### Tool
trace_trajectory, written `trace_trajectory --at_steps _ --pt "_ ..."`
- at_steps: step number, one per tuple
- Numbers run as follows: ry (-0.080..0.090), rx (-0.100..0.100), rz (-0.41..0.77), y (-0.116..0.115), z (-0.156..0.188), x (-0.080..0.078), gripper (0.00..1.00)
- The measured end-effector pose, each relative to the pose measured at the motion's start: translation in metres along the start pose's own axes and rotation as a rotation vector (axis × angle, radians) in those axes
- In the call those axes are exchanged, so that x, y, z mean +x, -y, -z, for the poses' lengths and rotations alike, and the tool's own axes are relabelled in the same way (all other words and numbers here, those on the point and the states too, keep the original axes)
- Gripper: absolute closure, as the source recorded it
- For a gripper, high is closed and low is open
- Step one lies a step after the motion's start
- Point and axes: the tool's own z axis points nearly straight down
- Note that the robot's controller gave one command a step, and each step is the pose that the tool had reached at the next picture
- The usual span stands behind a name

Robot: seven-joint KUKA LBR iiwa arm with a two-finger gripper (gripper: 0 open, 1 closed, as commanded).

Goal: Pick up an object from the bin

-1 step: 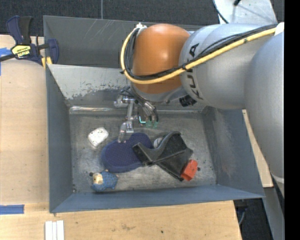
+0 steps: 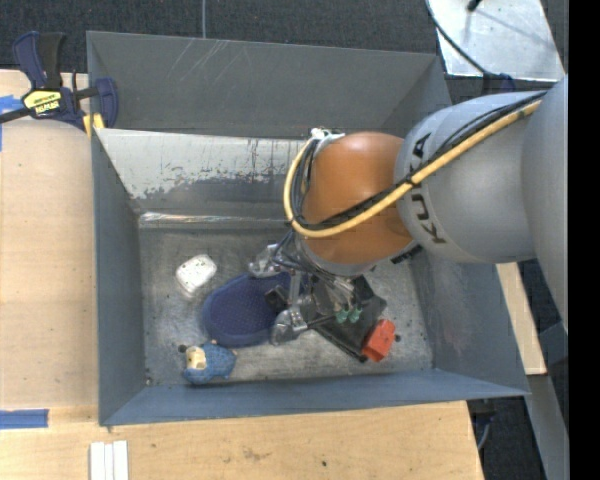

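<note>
My gripper point(image 2: 274, 295) hangs low over the middle of the bin floor, open, with its two metal fingertips point(image 2: 265, 264) spread apart. A dark blue rounded soft thing point(image 2: 232, 313) lies just to its left, and its right edge reaches in between the fingertips. I cannot tell whether they touch it. A black tool with a red-orange end point(image 2: 376, 340) lies right of the gripper, partly hidden under the wrist. A white crumpled lump point(image 2: 195, 273) sits further left.
A small blue and yellow toy point(image 2: 207, 360) lies by the front wall at the left. The arm's orange dome and yellow cable hide the back middle of the floor. Bare floor shows along the left wall.
</note>
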Motion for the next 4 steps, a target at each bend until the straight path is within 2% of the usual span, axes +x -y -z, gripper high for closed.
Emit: trace_trajectory --at_steps 1,2,3,4 --pt "0.009 0.001 0.056 0.022 -0.001 0.038 0.0" --pt "0.009 0.001 0.518 0.002 -0.001 0.025 0.0" --pt "0.007 -0.002 0.694 -0.002 -0.042 0.008 0.0" --pt "0.009 0.008 0.875 -0.097 -0.042 0.005 0.0"
